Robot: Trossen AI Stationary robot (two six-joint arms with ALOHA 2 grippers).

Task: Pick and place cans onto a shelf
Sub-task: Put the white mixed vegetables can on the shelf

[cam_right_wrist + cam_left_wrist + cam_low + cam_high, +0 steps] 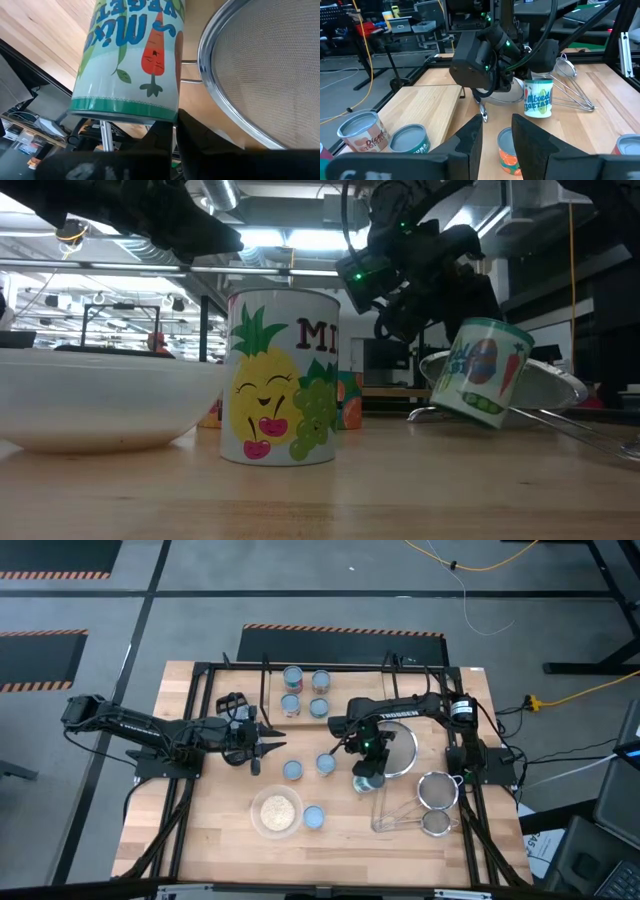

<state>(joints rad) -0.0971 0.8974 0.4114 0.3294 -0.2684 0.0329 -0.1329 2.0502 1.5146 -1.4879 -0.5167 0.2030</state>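
My right gripper is shut on a can with a carrot label, tilted beside the large strainer. My left gripper is open and empty above the table's middle left, with an orange-labelled can showing past its fingers. Several cans stand on the light-wood shelf at the far side. Two cans stand on the table's middle, and a pineapple-labelled one stands near the bowl. My right gripper holds the carrot-label can by its green-banded end, with the fingers close together at that end's rim. It comes from above, slanting down. The can hangs tilted below it; whether its lower edge touches the table I cannot tell.
A clear bowl of pale grains sits near the front. A large strainer and two smaller ones lie at the right, close to the held can. Black frame rails run along both table sides.
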